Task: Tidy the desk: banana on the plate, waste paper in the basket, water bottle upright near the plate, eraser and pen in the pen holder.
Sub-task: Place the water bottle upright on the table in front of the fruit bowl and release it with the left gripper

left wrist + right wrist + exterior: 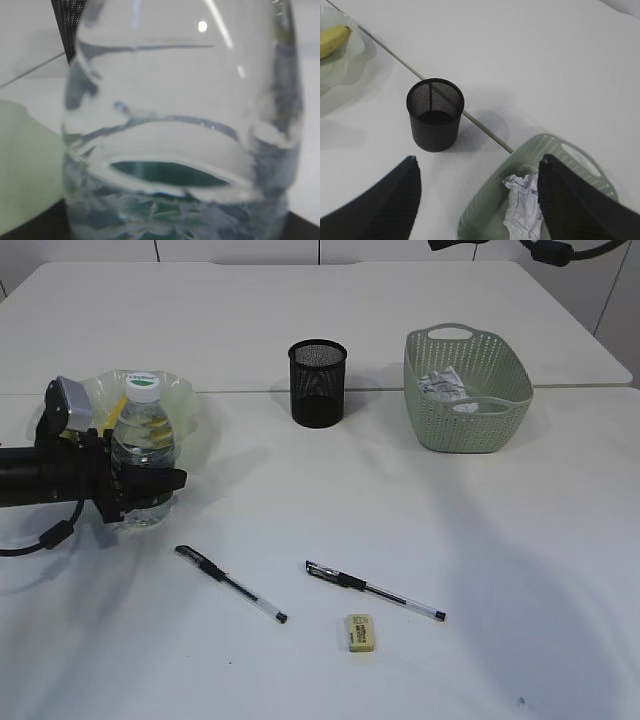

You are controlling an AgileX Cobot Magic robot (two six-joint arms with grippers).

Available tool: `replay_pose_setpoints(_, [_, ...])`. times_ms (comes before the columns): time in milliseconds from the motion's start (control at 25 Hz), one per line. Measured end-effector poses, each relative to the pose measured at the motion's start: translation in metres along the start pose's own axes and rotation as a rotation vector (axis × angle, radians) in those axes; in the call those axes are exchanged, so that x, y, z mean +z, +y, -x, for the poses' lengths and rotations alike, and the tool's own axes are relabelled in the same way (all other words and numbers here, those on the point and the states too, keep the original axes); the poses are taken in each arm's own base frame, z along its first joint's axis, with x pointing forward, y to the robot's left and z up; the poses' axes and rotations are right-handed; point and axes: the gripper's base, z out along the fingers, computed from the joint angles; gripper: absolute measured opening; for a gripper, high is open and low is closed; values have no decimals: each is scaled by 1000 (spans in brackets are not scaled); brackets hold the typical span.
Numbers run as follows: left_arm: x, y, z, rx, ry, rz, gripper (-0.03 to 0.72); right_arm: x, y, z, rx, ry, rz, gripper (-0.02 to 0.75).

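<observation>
Banana (331,41) shows clearly only from the right wrist, lying on the plate (350,60) at far left; from the front the bottle (142,445) hides most of it. The left jaws (140,485) grip that bottle, which stands upright at the plate's near edge. The right jaws (477,200) hang open above the basket (466,390), crumpled paper (522,207) inside it. The pen holder (318,382) sits between plate and basket. Two pens (231,583) (375,591) and the eraser (361,632) lie on open near counter (520,570).
</observation>
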Motion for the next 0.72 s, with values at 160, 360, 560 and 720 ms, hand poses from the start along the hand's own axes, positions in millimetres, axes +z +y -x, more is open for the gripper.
replay_pose_setpoints(160, [0,0,0,-19,0,1,406,0,0,0,0,0,0,538])
replay_pose_setpoints(360, [0,1,0,-23,1,4,407,0,0,0,0,0,0,538])
replay_pose_setpoints(560, [0,1,0,-24,-1,3,407,0,0,0,0,0,0,538])
replay_pose_setpoints(720, [0,1,1,-24,-2,2,414,0,0,0,0,0,0,538])
